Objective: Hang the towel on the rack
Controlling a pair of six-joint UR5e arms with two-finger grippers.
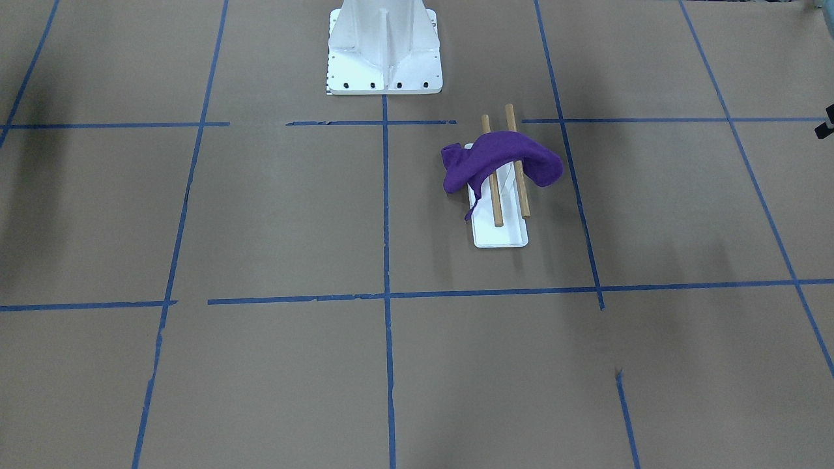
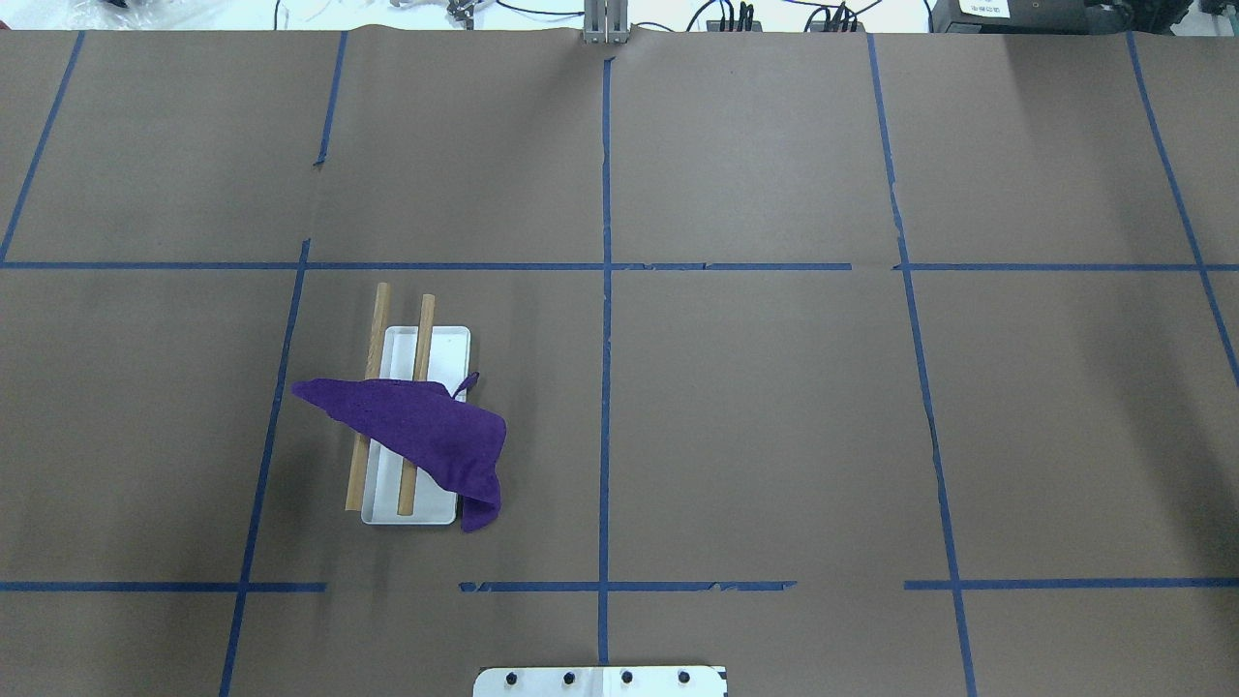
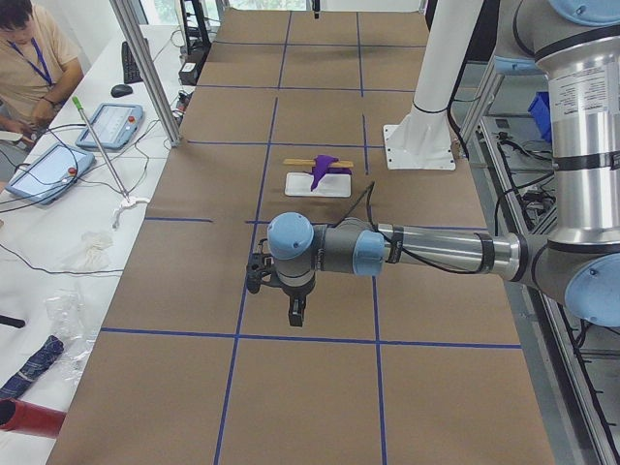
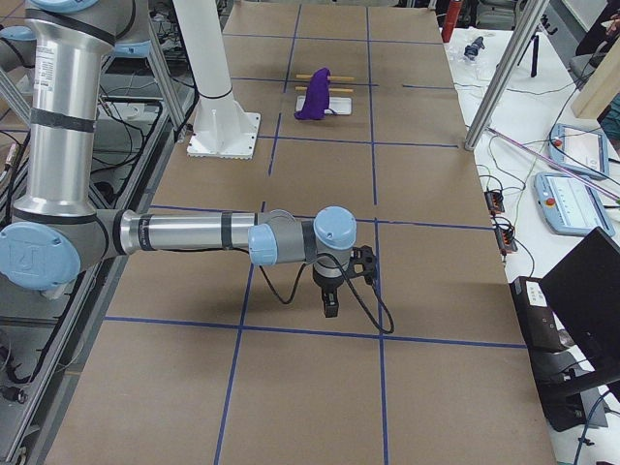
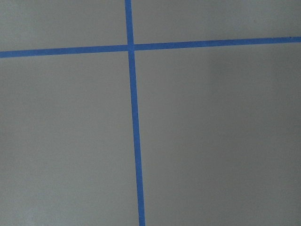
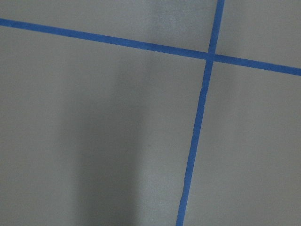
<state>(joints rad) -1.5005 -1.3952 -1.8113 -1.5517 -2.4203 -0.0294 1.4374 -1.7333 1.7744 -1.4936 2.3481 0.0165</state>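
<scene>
Crossing the brown-papered table (image 2: pixel 755 426), blue tape (image 2: pixel 606 387) frames the rack (image 2: pixel 447 353).

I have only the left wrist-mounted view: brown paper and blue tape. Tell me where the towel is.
Observer: The deep purple soft cloth towel lies draped across both wooden dowels of the small white-based rack.
Operator: Report my left tool.
Observer: The left tool hangs over bare paper, well apart from the rack.
Operator: Now the right tool.
Observer: The right tool points down at the paper, also apart from the towel.
</scene>
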